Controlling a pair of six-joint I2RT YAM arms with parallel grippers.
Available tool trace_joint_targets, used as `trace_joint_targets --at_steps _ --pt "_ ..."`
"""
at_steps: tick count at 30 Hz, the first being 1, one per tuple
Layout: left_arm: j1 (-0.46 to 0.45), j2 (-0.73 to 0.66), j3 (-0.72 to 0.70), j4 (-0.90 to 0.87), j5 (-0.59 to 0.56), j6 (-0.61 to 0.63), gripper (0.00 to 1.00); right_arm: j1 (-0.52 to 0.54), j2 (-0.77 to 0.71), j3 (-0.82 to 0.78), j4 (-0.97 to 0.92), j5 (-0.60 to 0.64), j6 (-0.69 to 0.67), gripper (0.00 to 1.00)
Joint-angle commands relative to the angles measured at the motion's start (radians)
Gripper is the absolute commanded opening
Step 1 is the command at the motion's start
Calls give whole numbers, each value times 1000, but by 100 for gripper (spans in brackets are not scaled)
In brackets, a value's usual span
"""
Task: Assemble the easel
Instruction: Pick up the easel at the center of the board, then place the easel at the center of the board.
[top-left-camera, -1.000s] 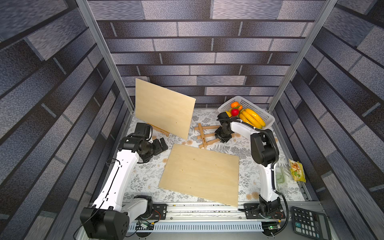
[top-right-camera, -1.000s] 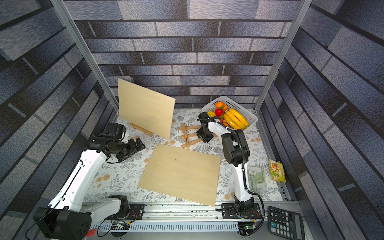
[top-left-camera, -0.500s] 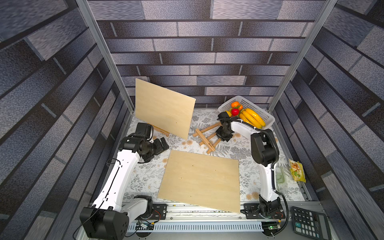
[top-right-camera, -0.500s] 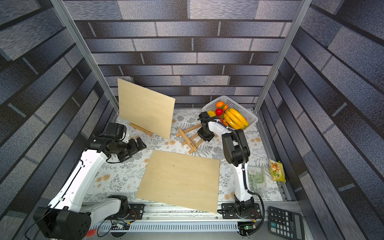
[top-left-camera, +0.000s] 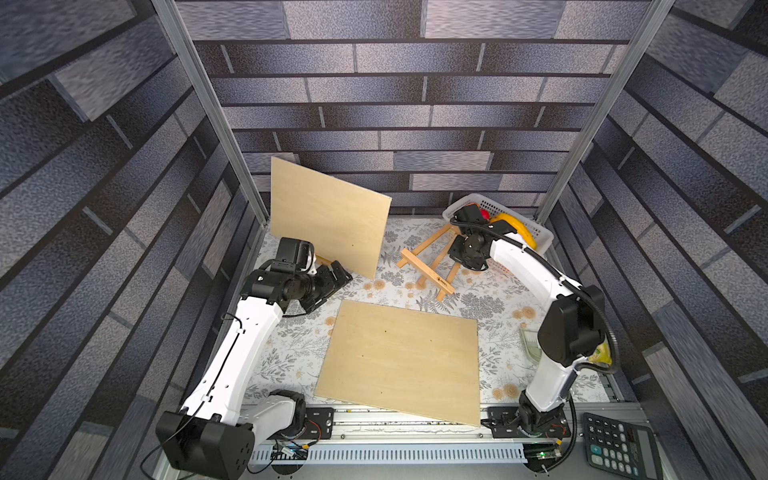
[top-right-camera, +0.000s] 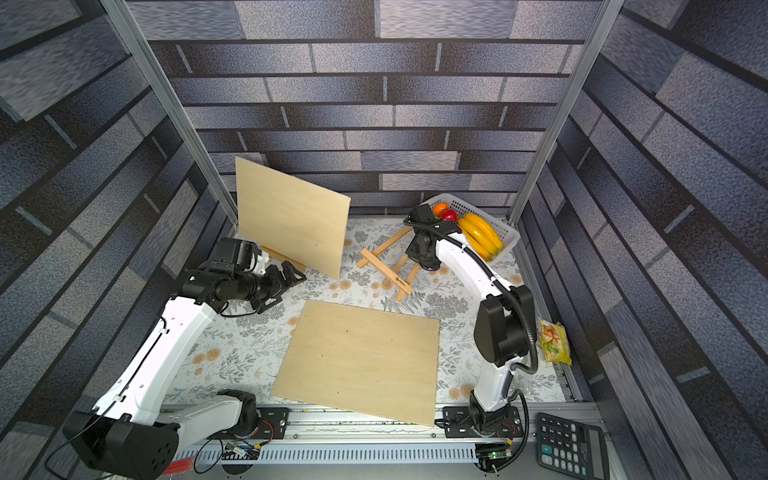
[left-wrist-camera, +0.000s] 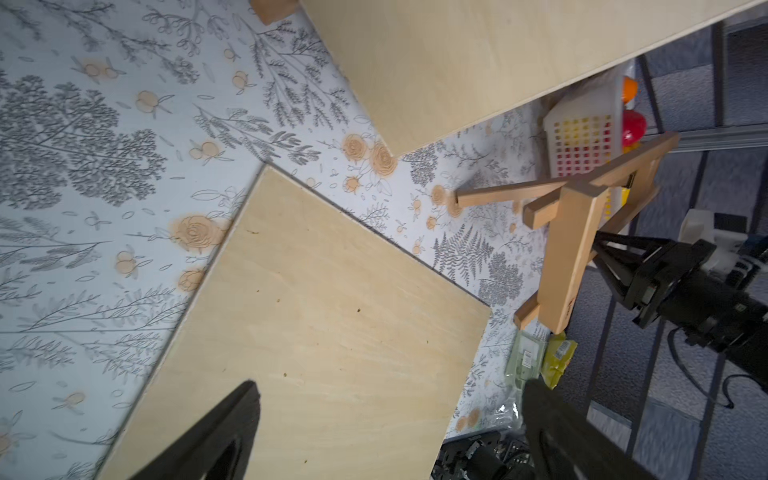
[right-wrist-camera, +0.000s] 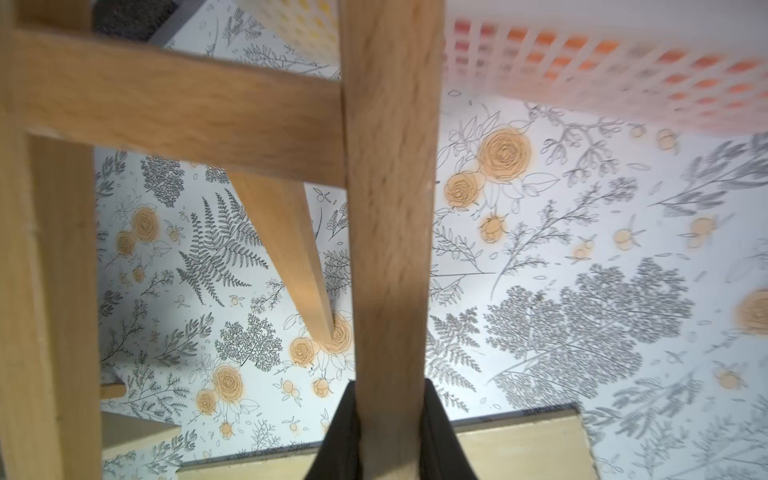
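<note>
Brick-print walls on 3 sides, with a flowered cloth (top-left-camera: 291, 345) underneath. At the back right, just beside the fruit basket (top-left-camera: 540, 239): the small wooden easel (top-left-camera: 428, 269), held by 1 leg in the right claw (right-wrist-camera: 390, 436). Clamped hard on that leg, going by the right wrist view, with wood filling the whole gap between the black fingers (right-wrist-camera: 340, 432).

Changed over the last second:
- 1 second ago, lying flat on the cloth by the far edge of the flat board (top-left-camera: 399, 361).
- 0.5 of a second ago, swung round to a new angle.
- Now tipped up, top end raised toward the basket, ledge bar low and nearer the flat board.

From the right wrist view, rear leg splayed away from the front frame, its tip down at the cloth. Hard to tell whether the front feet touch down.

Flat board also nudged slightly toward the front rail in that time, near edge overhanging it.

Left claw (top-left-camera: 338, 275) spread wide and empty, shifted a little, held up in front of a 2nd easel already carrying the upright board (top-left-camera: 328, 224).

Judged from this: pick-up done, standing-up begun. Likely left to do: spreading the rear leg fully, setting all feet down, then lifting the flat board onto the ledge. Main risk: tipping over on release.
</note>
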Motion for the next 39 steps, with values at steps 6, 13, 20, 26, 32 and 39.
trace_joint_targets --at_steps 6,13,20,26,32,39 --pt "-142 125 171 107 117 -239 100 60 -235 -86 -42 128 -83 0" --pt "-262 218 287 145 131 -335 100 171 -222 43 -84 368 -136 0" --pt "-290 259 314 151 118 -339 100 199 -242 -45 128 460 -240 0" --pt "-236 220 247 137 146 -333 99 204 -261 -165 426 472 -383 0" --pt "-154 181 211 93 164 -302 100 209 -254 -310 786 436 -540 0" --pt "-45 126 158 36 181 -252 100 232 -199 -412 1089 412 -683 0"
